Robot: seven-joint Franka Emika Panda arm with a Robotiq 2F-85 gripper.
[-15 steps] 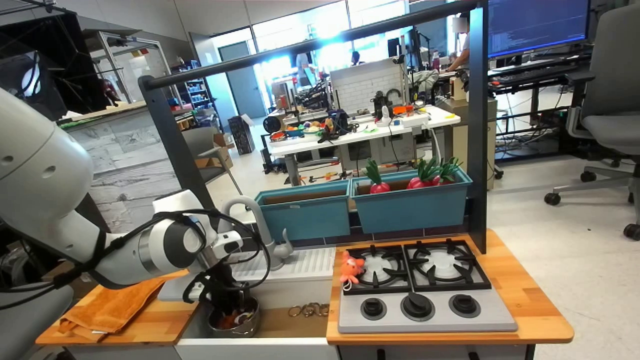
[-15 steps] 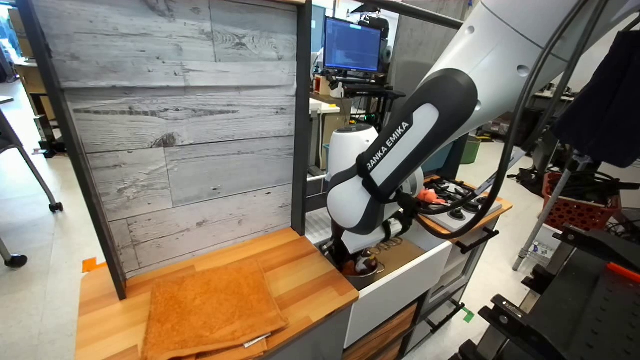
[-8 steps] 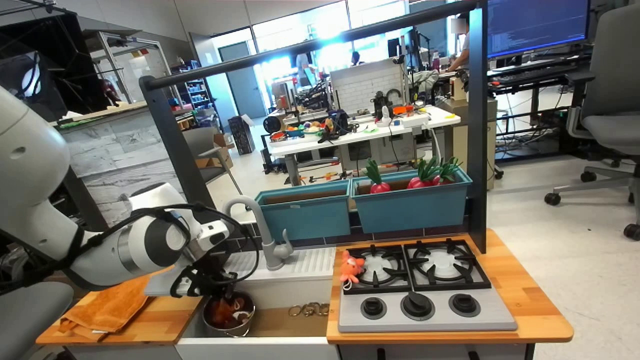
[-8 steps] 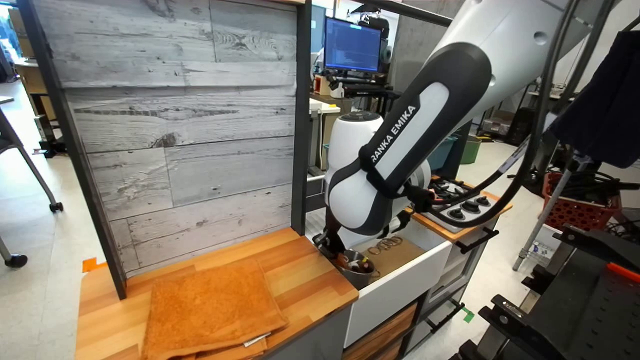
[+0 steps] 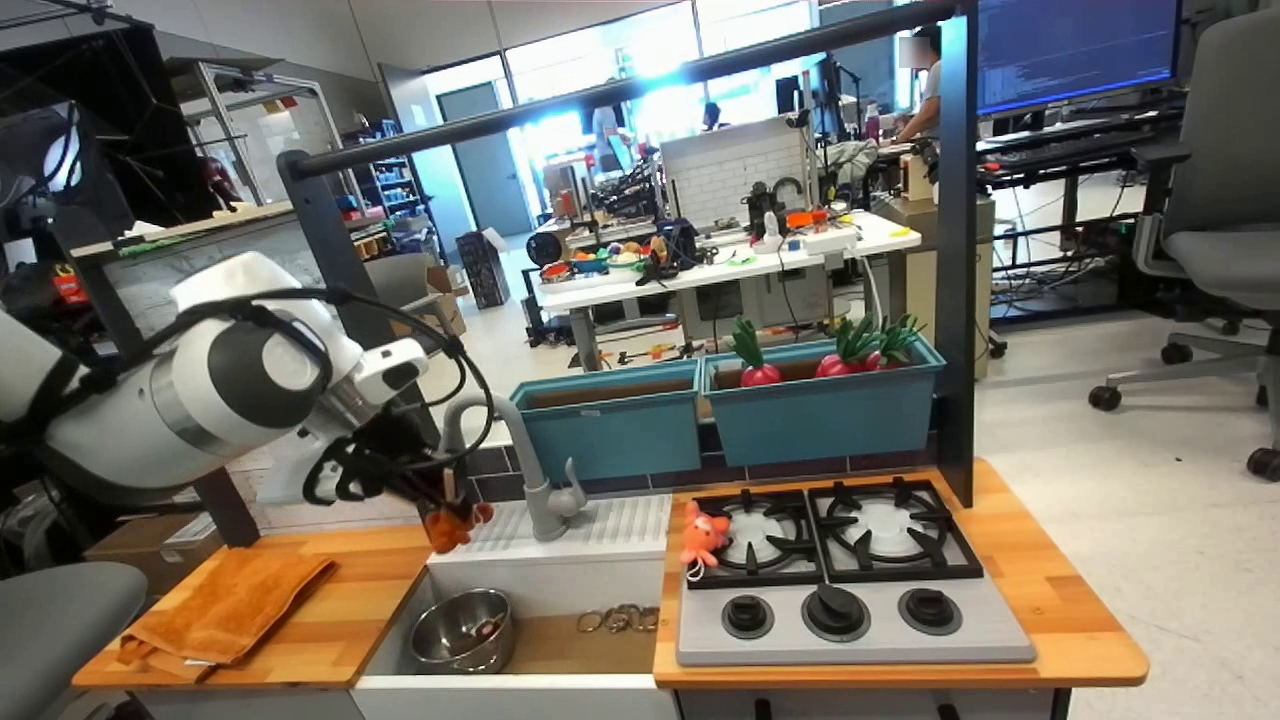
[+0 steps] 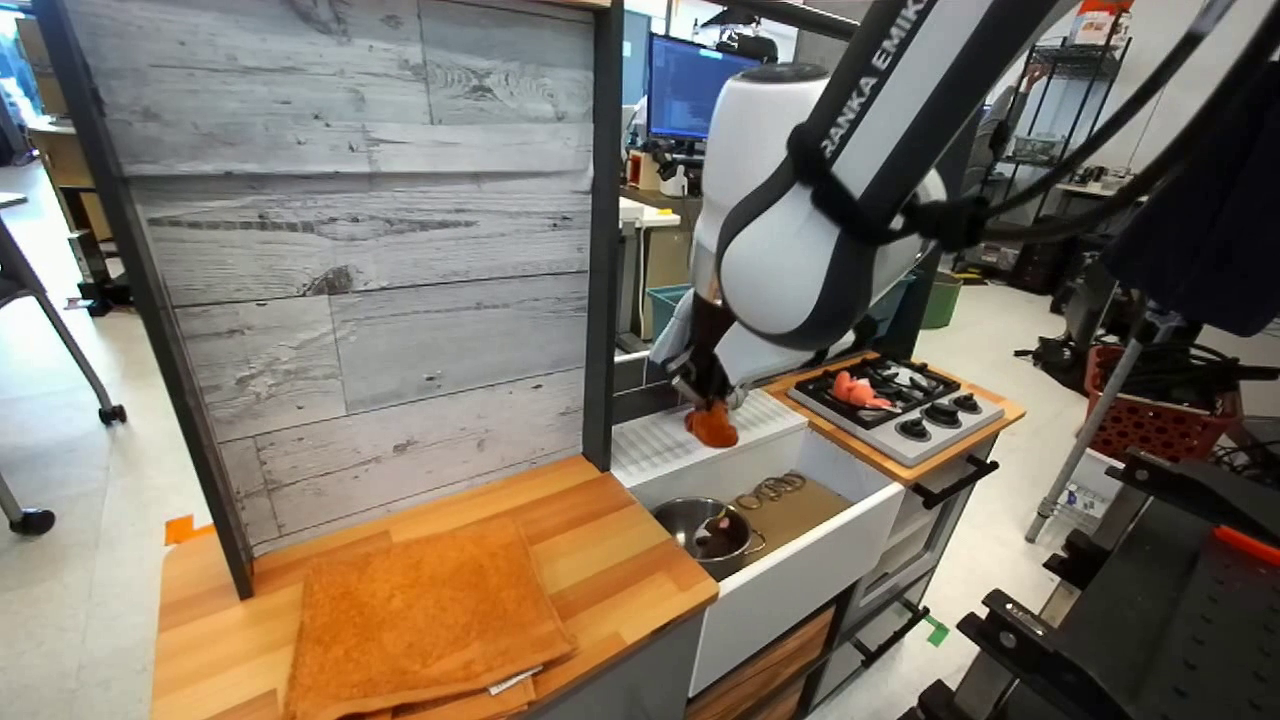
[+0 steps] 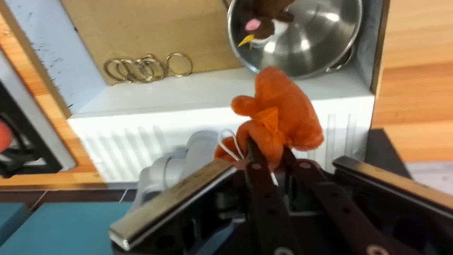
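Observation:
My gripper is shut on an orange plush toy, its fingers closed round the toy's lower part. A white string loop sticks out beside the fingers. In both exterior views the held orange toy hangs above the ribbed drainboard at the back of the sink, clear of it. Below and in front stands a steel pot in the sink. Inside the pot lies a dark brown plush toy with white, pink and yellow parts. The toy's gripped portion is partly hidden by the fingers.
Several metal rings lie on the sink floor. A grey faucet rises close to the gripper, with teal planters behind. An orange-pink toy sits on the stove. A folded orange towel covers part of the wooden counter.
The gripper has closed on the orange toy inside the pot and lifted it up out of there, back over the drainboard. The pot now shows mostly bare metal and the brown toy.

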